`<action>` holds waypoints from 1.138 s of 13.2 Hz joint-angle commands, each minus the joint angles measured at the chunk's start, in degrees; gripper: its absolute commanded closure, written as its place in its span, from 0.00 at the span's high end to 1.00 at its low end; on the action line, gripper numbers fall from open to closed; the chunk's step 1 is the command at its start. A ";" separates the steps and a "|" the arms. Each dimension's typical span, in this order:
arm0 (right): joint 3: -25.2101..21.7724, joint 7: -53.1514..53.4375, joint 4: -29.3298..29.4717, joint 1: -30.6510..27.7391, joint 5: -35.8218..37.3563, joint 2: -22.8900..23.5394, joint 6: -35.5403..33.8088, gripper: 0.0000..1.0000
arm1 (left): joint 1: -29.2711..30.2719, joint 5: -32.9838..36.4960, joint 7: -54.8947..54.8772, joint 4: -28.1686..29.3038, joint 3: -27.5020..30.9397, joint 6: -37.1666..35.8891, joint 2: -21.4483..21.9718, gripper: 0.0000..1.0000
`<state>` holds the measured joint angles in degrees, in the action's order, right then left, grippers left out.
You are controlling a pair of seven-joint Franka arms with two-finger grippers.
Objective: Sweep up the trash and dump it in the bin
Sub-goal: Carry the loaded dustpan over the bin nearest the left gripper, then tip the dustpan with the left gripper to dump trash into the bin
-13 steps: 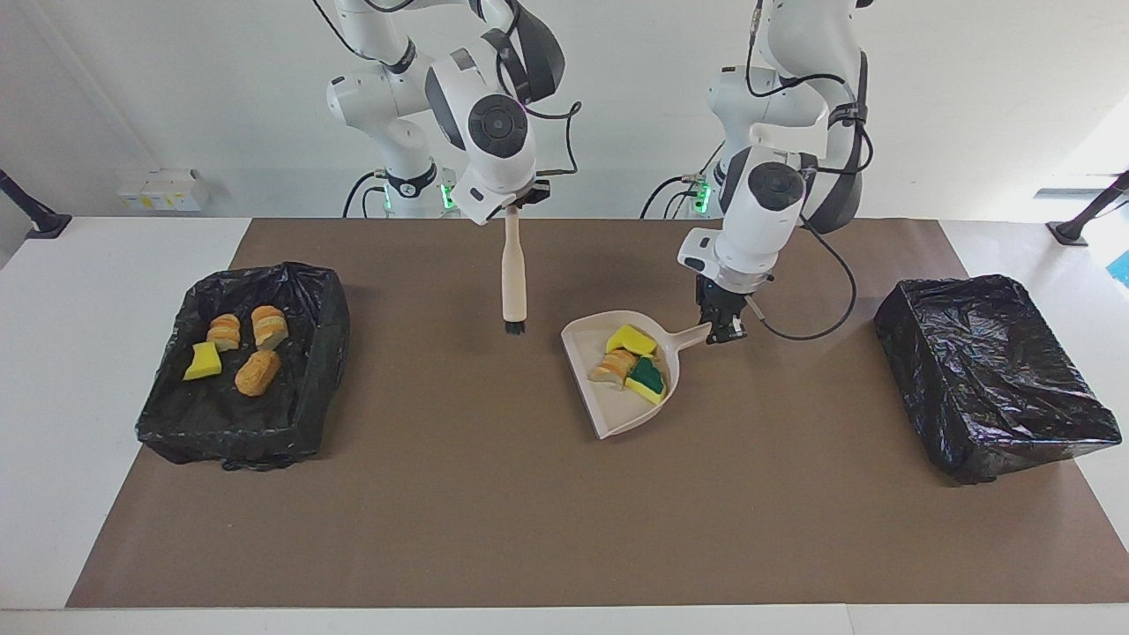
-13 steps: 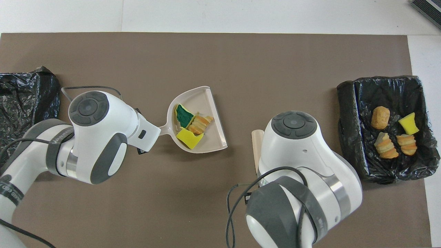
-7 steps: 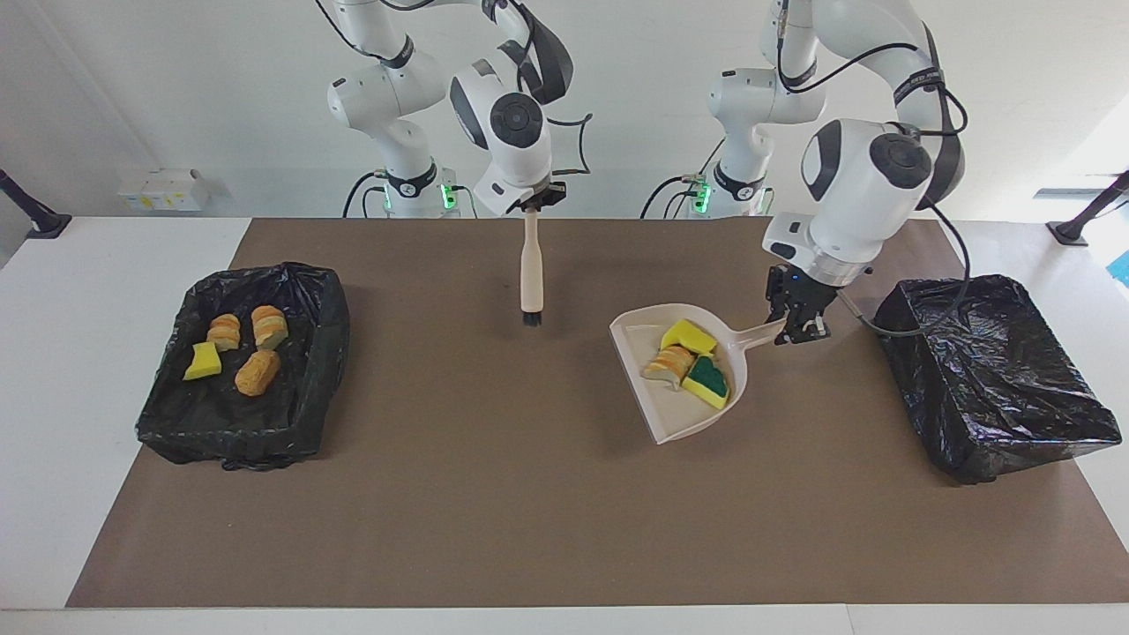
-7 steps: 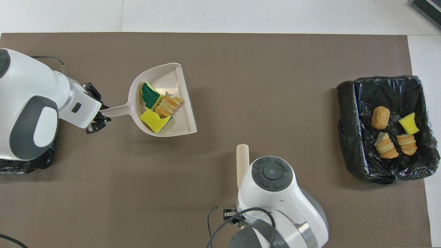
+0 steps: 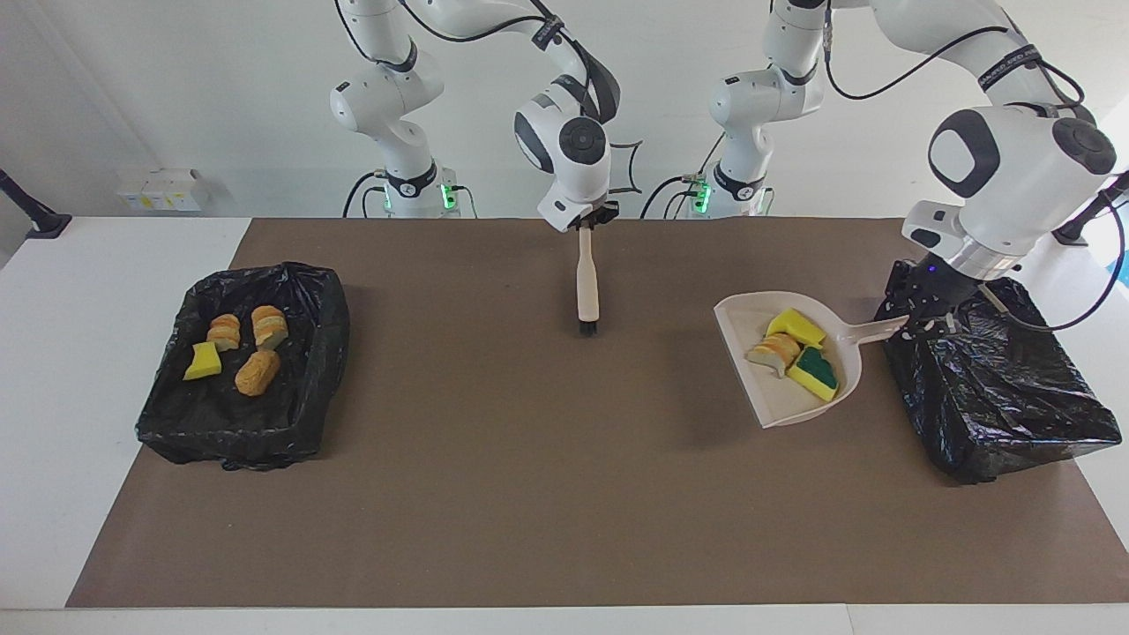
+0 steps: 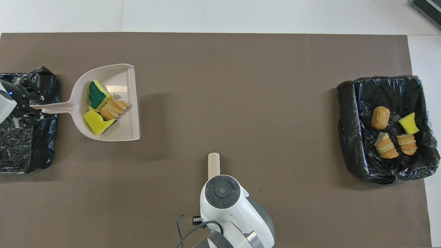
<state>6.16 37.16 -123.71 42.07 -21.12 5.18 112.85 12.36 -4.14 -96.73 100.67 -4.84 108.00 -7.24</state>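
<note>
Three pieces of trash [image 5: 791, 351] are seen gathered in the dustpan [image 5: 776, 401], a yellow sponge chunk, a green-faced sponge chunk and a bread-like lump, so the sweeping is judged done for this load and no scraps are seen loose on the table [image 5: 529, 494]. The dumping is judged not yet done: the dustpan is held level in the air, just beside the bin [image 5: 997, 388] at the left arm's end, with its open lip turned away from that bin. Four more scraps [image 5: 236, 348] are seen lying in the second lined bin [image 5: 242, 423] at the right arm's end; whether these count as already dumped or are a supply to be swept cannot be told. The left gripper [image 5: 917, 319] is placed over the bin's near edge, and its fingers are clamped on the end of the dustpan's handle, with the pan and its trash reaching out from the fingers toward the middle of the table. The right gripper [image 5: 586, 224] is held over the table's middle, at the robots' edge, and its fingers are closed on the top of the brush [image 5: 587, 287], which slants down from them with its bristles on or just above the table. What is judged left is for the pan to be brought over the bin and tipped.
</note>
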 commanded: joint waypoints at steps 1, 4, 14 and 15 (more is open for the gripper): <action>-0.10 0.37 0.66 1.17 0.37 0.71 0.09 0.00 | 6.95 -0.52 -8.71 -2.84 -0.61 -2.62 -0.84 0.00; -0.10 0.19 -0.13 1.08 1.95 0.63 0.08 0.00 | 13.46 0.53 -16.18 -6.08 -0.53 -3.58 -2.06 0.00; -0.63 -3.59 3.47 -0.94 6.69 2.65 0.44 1.00 | 18.58 23.45 -20.78 -27.81 -0.17 -0.01 -14.38 0.00; -0.63 -3.24 4.00 -2.42 7.92 2.04 0.35 1.00 | 17.97 26.61 -19.48 -26.33 -0.09 2.19 -14.03 0.00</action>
<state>5.39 35.06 -121.72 41.75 -15.31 6.75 113.06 31.34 17.94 -117.58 74.48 -4.98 107.31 -20.84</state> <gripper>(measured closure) 0.172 0.683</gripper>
